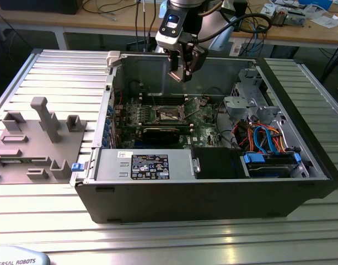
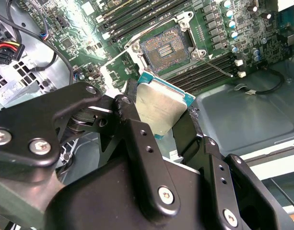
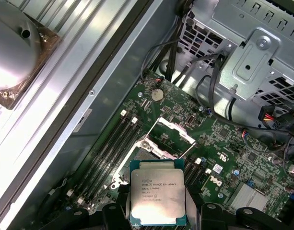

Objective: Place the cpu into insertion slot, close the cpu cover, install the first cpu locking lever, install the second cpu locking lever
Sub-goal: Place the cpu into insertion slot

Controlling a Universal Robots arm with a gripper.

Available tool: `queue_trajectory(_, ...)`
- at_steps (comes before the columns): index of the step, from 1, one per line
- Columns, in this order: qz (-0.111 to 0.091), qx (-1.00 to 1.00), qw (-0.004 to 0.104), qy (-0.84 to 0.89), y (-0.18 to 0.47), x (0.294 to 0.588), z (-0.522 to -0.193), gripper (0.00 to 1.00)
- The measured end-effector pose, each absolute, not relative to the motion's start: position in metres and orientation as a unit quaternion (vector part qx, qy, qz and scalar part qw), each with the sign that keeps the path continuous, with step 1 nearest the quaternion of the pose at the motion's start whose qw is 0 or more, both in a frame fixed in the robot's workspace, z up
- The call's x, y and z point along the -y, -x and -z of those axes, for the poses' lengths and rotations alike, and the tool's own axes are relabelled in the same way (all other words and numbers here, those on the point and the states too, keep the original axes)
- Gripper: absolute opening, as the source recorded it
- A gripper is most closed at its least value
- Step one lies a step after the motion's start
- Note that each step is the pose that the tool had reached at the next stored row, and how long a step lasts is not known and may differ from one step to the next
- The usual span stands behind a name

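Ribbed metal counter (image 1: 42, 221) carrying an open black computer case (image 1: 213, 193), lying on its side; a grey moulded fixture (image 1: 31, 143) sits on the counter at the exterior view's left, beside the case. The green motherboard (image 1: 204, 128) lies flat on the case floor. The exterior view alone gives height: the claw (image 1: 182, 70) hangs above the board, clear of it, near the case's far wall. What it carries is hard to make out there. Both wrist views settle this: the black fingers (image 2: 132, 129) are clamped on opposite edges of the cpu (image 2: 161, 108), which is held off the board. The second wrist view shows the chip's plain underside, tilted; the first wrist view shows its printed silver top (image 3: 158, 196). The cpu cover (image 3: 174, 128) stands raised in the first wrist view. The insertion slot (image 2: 165, 48) lies bare in the second wrist view, contact field exposed, with a thin wire lever (image 2: 217, 67) swung clear beside it.
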State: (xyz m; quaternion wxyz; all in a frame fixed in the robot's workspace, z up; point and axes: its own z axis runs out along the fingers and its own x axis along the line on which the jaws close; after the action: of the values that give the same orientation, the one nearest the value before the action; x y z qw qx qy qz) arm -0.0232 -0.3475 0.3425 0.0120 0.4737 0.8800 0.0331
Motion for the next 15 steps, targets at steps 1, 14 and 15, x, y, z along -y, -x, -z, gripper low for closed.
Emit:
queue_trajectory(1,-0.033,-0.88,0.012,-0.474,0.0232,0.3475,-0.3425,0.54)
queue_trajectory(14,-0.033,-0.877,0.012,-0.479,0.0232,0.3475,-0.3423,0.54)
queue_trajectory(15,-0.033,-0.877,0.012,-0.48,0.0232,0.3475,-0.3423,0.54)
